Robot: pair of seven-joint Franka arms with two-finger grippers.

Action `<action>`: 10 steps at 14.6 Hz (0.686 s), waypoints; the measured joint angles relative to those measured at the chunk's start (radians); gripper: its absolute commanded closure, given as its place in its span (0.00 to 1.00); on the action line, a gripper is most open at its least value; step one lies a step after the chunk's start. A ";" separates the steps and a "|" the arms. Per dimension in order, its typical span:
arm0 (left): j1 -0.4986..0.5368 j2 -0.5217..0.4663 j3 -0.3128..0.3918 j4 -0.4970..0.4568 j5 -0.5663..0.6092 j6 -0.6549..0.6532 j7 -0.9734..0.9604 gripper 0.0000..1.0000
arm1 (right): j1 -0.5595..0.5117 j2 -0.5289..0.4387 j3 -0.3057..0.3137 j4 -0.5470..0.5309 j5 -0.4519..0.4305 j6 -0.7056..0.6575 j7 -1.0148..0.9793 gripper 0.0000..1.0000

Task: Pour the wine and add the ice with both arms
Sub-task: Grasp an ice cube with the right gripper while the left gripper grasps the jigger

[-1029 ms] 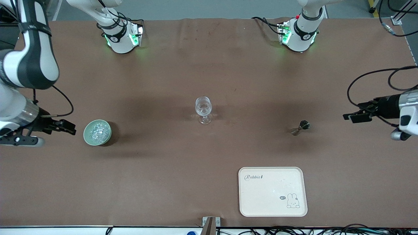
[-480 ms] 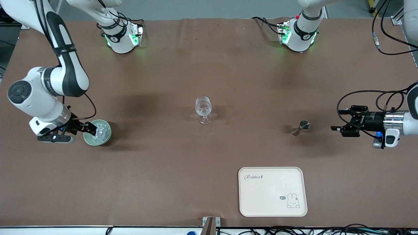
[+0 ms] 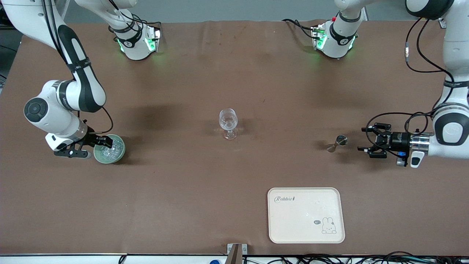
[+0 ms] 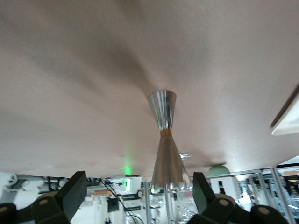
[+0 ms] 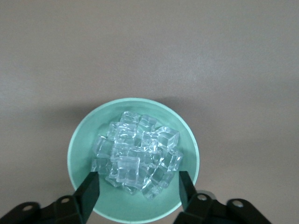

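Note:
A green bowl holds the ice, a heap of clear chunks, toward the right arm's end of the table. My right gripper is over the bowl's rim, open. In the right wrist view its fingers straddle the edge of the ice inside the bowl. A stemmed glass stands mid-table. A metal jigger stands toward the left arm's end. My left gripper is open just beside the jigger, apart from it. I cannot make out the wine.
A cream tray with a rabbit print lies nearer the front camera than the jigger. Both arm bases stand along the table's edge farthest from the camera. Cables hang from the left arm.
My right gripper has come in over the bowl and lowered toward the ice, its fingers narrowing somewhat. My left gripper has moved toward the jigger, staying open.

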 measured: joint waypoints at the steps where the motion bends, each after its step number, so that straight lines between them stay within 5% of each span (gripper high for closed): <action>1: 0.002 0.013 0.000 -0.006 -0.025 0.006 0.000 0.05 | 0.000 0.013 0.000 -0.001 0.000 0.014 0.000 0.29; 10: 0.002 0.109 -0.002 -0.033 -0.187 0.013 -0.033 0.11 | 0.005 0.047 0.005 -0.001 0.000 0.032 0.000 0.51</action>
